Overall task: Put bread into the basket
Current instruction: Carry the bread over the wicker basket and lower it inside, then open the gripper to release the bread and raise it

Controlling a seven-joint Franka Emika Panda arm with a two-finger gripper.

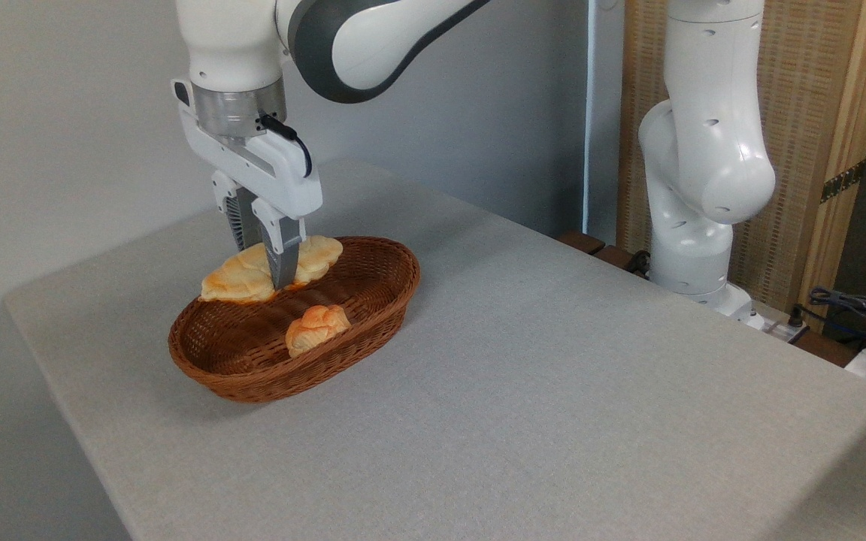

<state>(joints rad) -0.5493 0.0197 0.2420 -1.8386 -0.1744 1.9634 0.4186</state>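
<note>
The robot's gripper (pixel 266 264) pinches the long plaited bread (pixel 267 268) across its middle, the loaf lying lengthwise along the wicker basket's (pixel 373 330) far-left rim, so release must come slightly nearer, toward the small roll (pixel 316 327).

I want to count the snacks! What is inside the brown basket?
Inside the basket lies a small roll. The long bread, clamped in the gripper, sits over its far rim. The roll hides the bottom beneath it.

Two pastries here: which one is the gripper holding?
The long flat bread over the basket's far rim, clamped by the gripper. The small roll lies loose inside.
</note>
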